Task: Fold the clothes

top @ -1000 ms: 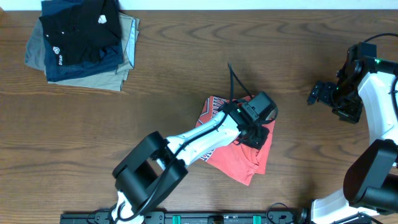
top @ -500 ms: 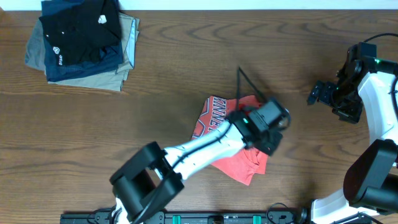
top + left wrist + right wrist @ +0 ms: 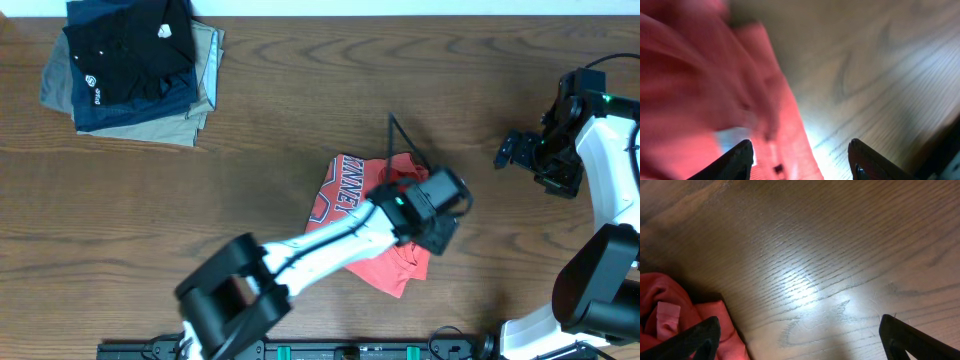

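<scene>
The clothes are a coral-red T-shirt [image 3: 388,266] with dark-outlined white lettering, lying crumpled at the table's middle. My left gripper [image 3: 438,228] hangs over the shirt's right edge. In the left wrist view its jaws stand well apart [image 3: 801,152], with blurred red cloth [image 3: 700,90] under the left finger and bare wood under the right one. Nothing is pinched between them. My right gripper [image 3: 512,150] is at the far right, open over bare wood [image 3: 800,335]. The shirt's edge [image 3: 655,292] with a small tag [image 3: 667,316] shows at the lower left of the right wrist view.
A stack of black, navy and pale grey-blue folded garments [image 3: 130,65] sits at the back left corner. A thin black cable [image 3: 402,138] runs up from the left arm's wrist. The wooden table [image 3: 280,120] runs between the stack and the shirt.
My left gripper has slid right across the shirt to its right edge and its jaws have come apart. The cloth's right side shifted a little. The right arm has not moved.
</scene>
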Robot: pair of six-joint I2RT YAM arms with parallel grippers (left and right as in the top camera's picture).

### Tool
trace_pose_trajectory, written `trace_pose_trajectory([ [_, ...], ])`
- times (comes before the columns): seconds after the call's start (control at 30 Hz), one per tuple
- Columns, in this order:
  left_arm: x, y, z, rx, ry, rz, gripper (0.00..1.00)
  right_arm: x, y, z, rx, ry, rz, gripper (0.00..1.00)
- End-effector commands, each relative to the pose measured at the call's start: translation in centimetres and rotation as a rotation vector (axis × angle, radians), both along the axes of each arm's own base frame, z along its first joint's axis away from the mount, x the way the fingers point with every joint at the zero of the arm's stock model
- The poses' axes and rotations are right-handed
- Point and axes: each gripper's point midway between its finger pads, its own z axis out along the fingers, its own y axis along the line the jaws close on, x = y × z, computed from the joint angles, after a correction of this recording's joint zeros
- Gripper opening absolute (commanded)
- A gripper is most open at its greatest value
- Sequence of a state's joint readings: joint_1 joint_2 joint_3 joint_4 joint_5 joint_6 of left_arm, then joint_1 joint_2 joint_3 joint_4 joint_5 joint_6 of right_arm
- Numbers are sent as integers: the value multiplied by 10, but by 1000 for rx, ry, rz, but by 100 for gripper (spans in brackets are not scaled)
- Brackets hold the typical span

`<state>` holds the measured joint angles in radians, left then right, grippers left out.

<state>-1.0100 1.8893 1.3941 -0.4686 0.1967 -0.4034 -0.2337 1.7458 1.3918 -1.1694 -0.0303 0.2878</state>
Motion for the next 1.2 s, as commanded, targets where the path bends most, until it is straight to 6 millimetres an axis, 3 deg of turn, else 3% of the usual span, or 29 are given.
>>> trace_pose_trajectory([
  [0.0, 31, 15, 28, -44, -39, 102, 63, 2, 0, 4, 1, -12, -4, 99],
  [0.13, 52, 33, 13, -18, 7, 198, 62, 2, 0, 4, 1, -12, -4, 99],
  [0.23, 55, 37, 0, -2, 37, 213, 62, 2, 0, 4, 0, -12, -4, 99],
  [0.5, 47, 26, -21, -1, 93, 178, 59, 2, 0, 4, 1, -12, -4, 99],
  [0.73, 59, 10, -21, -63, 55, 181, 59, 2, 0, 4, 1, -12, -4, 99],
  [1.03, 63, 5, -45, -58, 77, 201, 57, 2, 0, 4, 1, -12, -4, 99],
  [1.1, 64, 3, -44, -67, 72, 200, 49, 2, 0, 4, 1, -12, -4, 99],
  [1.17, 66, 0, -42, -78, 64, 199, 34, 1, 0, 4, 1, -12, -4, 99],
])
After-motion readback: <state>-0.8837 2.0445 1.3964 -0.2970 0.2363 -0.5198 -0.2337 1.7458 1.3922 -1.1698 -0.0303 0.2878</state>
